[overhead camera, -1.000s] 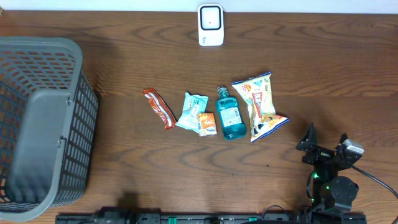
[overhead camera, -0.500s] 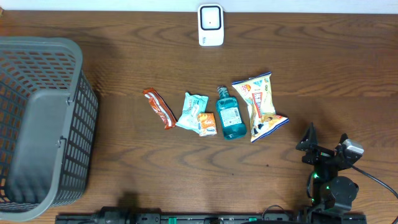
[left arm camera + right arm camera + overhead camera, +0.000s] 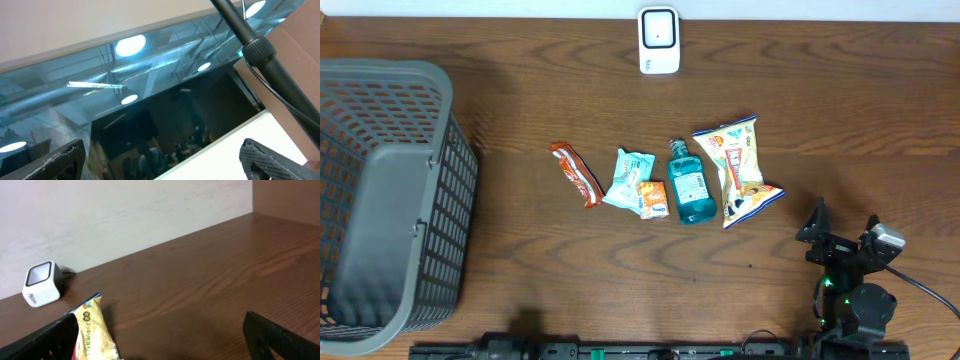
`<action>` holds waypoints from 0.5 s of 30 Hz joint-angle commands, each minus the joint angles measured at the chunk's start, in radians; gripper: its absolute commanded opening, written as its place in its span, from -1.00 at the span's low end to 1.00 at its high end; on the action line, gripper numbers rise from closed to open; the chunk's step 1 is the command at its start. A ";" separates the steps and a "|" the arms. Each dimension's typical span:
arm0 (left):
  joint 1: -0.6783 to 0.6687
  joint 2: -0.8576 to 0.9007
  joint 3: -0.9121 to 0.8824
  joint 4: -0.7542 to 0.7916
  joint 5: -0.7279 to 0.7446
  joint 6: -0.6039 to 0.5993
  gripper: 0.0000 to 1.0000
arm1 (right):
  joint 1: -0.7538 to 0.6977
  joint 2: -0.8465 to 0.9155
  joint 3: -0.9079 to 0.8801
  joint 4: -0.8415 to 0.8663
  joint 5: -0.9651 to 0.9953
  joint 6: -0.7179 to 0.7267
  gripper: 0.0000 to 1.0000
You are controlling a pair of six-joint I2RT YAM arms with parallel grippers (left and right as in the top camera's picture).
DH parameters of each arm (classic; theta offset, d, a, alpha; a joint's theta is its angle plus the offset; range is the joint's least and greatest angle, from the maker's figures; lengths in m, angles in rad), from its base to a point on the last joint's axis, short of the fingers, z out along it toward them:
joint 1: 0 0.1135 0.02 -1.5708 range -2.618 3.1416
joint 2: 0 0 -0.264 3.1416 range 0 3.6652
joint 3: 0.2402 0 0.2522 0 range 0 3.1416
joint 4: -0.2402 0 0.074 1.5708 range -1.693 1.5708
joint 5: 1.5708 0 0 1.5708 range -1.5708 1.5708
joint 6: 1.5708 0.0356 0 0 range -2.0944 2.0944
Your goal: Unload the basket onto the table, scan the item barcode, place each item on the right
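The right gripper (image 3: 844,228), fingers wide apart and empty, sat near the front edge of the table (image 3: 820,90). The left gripper (image 3: 165,165), also spread, showed only in its own camera, against a blue glass pane (image 3: 165,125). Only the overhead showed the grey mesh basket (image 3: 390,190) and the glossy blue bottle (image 3: 690,187) mid-table, lying lengthwise with its cap toward the white boxy scanner (image 3: 659,40), well apart, while the right wrist caught a corner of the crinkly yellow chip bag (image 3: 92,325).

Blue bottle (image 3: 691,196) beside snack bag (image 3: 740,170)

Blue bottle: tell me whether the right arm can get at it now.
Probably yes. The right gripper is open and empty, near the blue bottle; only the yellow snack bag lies beside it on that side.
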 commanded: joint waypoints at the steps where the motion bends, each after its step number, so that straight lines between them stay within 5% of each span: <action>1: -0.001 -0.001 -0.003 0.010 0.013 0.002 0.96 | 0.003 -0.005 -0.001 -0.003 0.002 0.013 0.98; 15: 0.007 -0.001 -0.012 0.010 0.013 0.002 0.95 | 0.003 -0.005 -0.001 -0.004 0.002 0.013 0.98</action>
